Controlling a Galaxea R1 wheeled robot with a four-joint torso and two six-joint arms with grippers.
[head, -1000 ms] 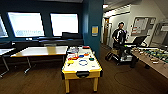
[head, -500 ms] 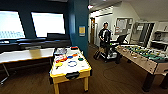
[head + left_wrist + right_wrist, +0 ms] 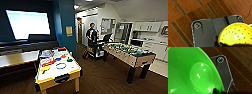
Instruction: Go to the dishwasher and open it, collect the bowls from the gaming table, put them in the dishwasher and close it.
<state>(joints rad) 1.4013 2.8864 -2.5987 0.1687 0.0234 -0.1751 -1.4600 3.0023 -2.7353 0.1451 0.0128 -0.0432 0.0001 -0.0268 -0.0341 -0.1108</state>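
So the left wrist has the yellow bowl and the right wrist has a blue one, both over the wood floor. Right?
Not quite. The right wrist view shows a green bowl, not a blue one. The yellow bowl at the left wrist and the wood floor below are as you say.

A foosball table (image 3: 128, 53) with a green field stands on the dark wood floor (image 3: 105, 80). A person (image 3: 91, 37) stands behind it beside a control rig (image 3: 98, 48). White cabinets (image 3: 147, 26) line the far wall. A bright window (image 3: 28, 23) sits in the dark blue wall.
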